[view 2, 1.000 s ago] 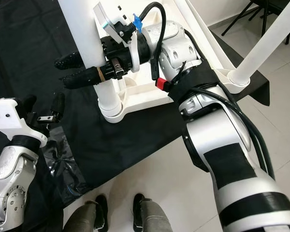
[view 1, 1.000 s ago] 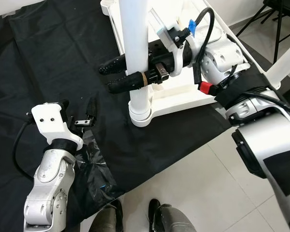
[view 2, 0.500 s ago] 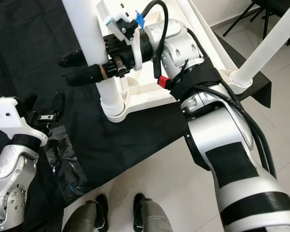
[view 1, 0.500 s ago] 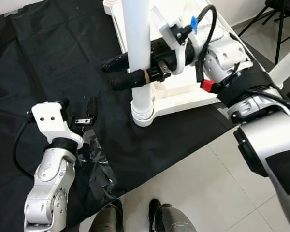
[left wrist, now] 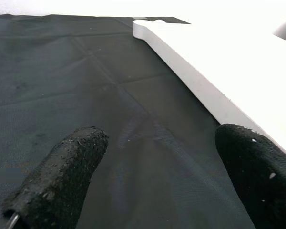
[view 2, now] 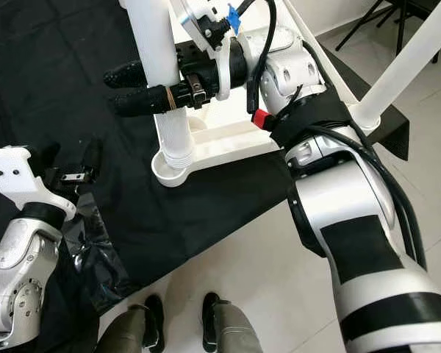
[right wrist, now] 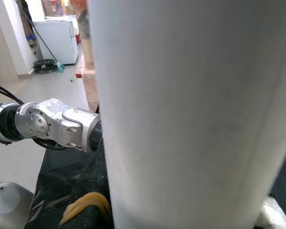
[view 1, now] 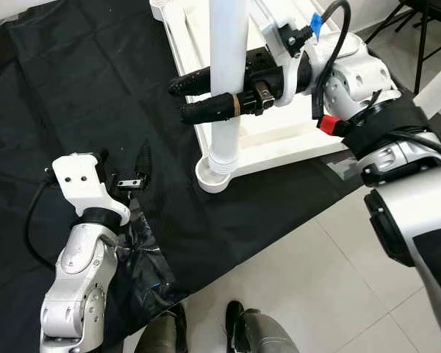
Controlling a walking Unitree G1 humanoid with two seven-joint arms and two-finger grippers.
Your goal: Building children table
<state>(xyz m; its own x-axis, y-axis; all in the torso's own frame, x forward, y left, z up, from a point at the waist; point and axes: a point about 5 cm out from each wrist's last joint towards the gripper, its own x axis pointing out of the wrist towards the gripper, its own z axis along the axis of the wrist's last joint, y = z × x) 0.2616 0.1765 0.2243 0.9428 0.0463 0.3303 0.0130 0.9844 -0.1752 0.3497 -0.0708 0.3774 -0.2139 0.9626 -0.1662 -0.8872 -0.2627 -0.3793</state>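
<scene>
Left eye: right gripper fingers clamp the white table leg, which is held upright just out of the corner socket of the upturned tabletop on the black cloth.
Left wrist: left gripper fingers spread wide, empty, over cloth beside tabletop edge.

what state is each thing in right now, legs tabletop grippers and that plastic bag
near table leg: upright just out of its corner socket, gripped
far table leg: standing in its corner, upright
tabletop: upside down on black cloth
right gripper: shut on near table leg
left gripper: open, empty
plastic bag: crumpled on cloth
</scene>
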